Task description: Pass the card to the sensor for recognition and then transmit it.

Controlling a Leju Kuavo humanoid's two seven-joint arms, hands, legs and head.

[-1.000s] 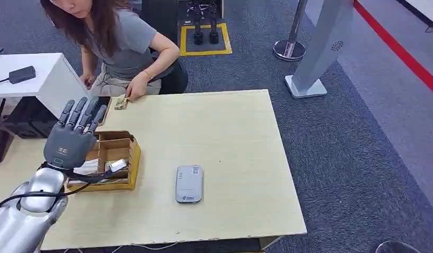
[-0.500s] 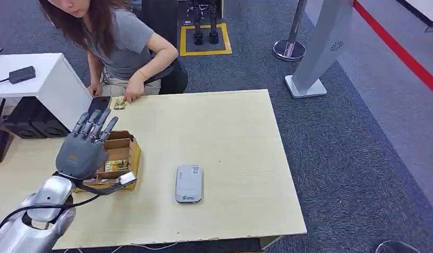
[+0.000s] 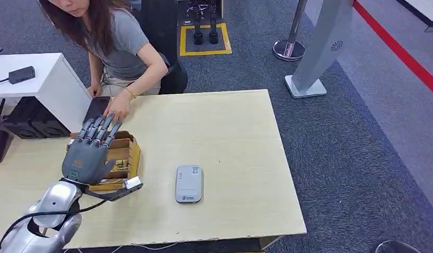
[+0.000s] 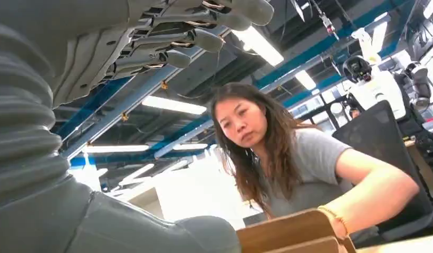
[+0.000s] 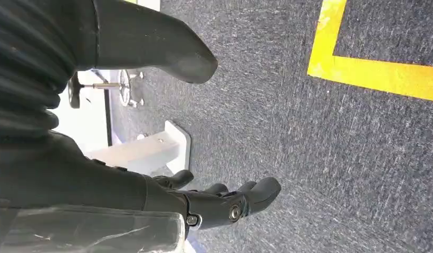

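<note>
Since the earlier frame, the left robot hand had been moved right and slightly back over the cardboard box, fingers spread and nothing held. Cards were seen inside the box on the surface, left of the grey sensor. A person's hand was rested beside the box. The right robot hand was hung loosely released above carpet.

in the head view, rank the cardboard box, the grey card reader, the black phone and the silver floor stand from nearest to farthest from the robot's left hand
1. Cardboard box: directly under the left hand, at the table's left side.
2. Black phone: just beyond the fingertips, at the table's far left edge by the person's hand.
3. Grey card reader: to the hand's right, mid-table.
4. Silver floor stand: on the carpet past the table's far right corner.

Phone is clearly closer than reader.
</note>
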